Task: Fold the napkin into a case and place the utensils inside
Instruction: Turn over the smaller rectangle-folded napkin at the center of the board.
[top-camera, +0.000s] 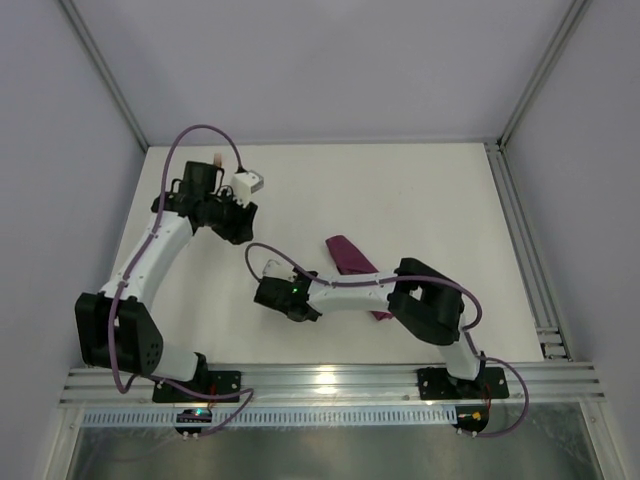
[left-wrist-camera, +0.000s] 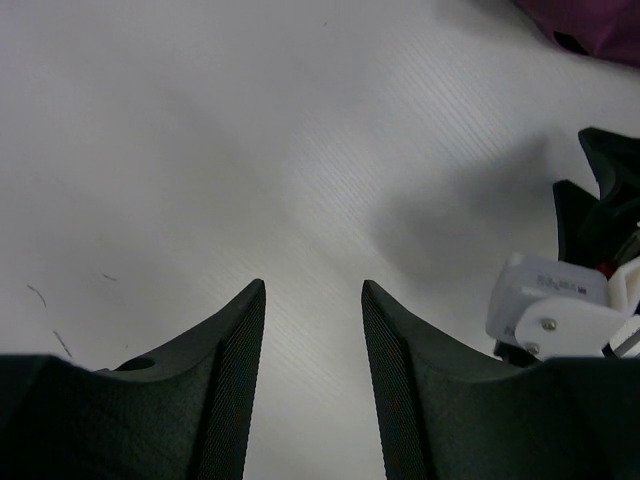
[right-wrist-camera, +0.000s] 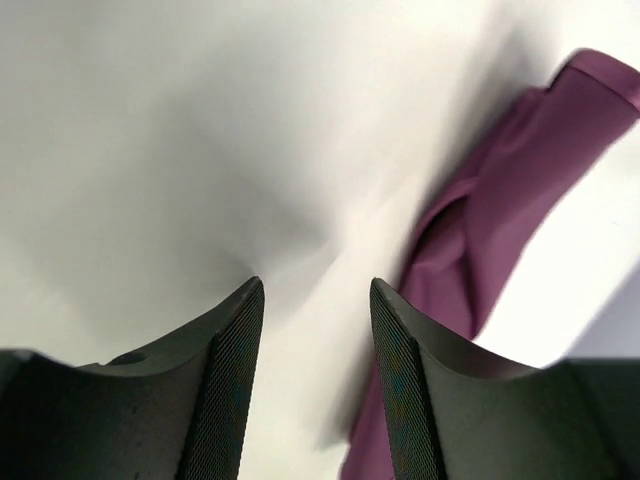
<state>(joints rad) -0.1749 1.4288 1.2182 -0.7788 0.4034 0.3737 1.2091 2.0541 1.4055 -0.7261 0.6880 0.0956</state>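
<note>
top external view: napkin in a narrow strip at mid-table, both grippers apart

the napkin (top-camera: 348, 256) lies on the white table (top-camera: 420, 190) as a narrow plum-purple strip. it runs diagonally from about the middle of the table toward the near right edge. its near end passes under the forearm of the right arm and is partly hidden there. in the right wrist view the cloth (right-wrist-camera: 500, 230) shows loose lengthwise folds and lies flat on the table to the right of the fingers.

the right gripper (top-camera: 272, 297) sits just left of the napkin, nearer the near edge than the far one, and does not touch the cloth. its fingers (right-wrist-camera: 235, 340) stand spread, with bare table and a bit of the napkin's edge showing between them.

the left gripper (top-camera: 238, 225) is farther out, toward the far left corner, well apart from the napkin. its fingers (left-wrist-camera: 240, 340) are also spread with nothing between them. in the left wrist view a corner of the napkin (left-wrist-camera: 590, 25) shows at the upper right, and part of the right arm's wrist shows at the right edge.
</note>
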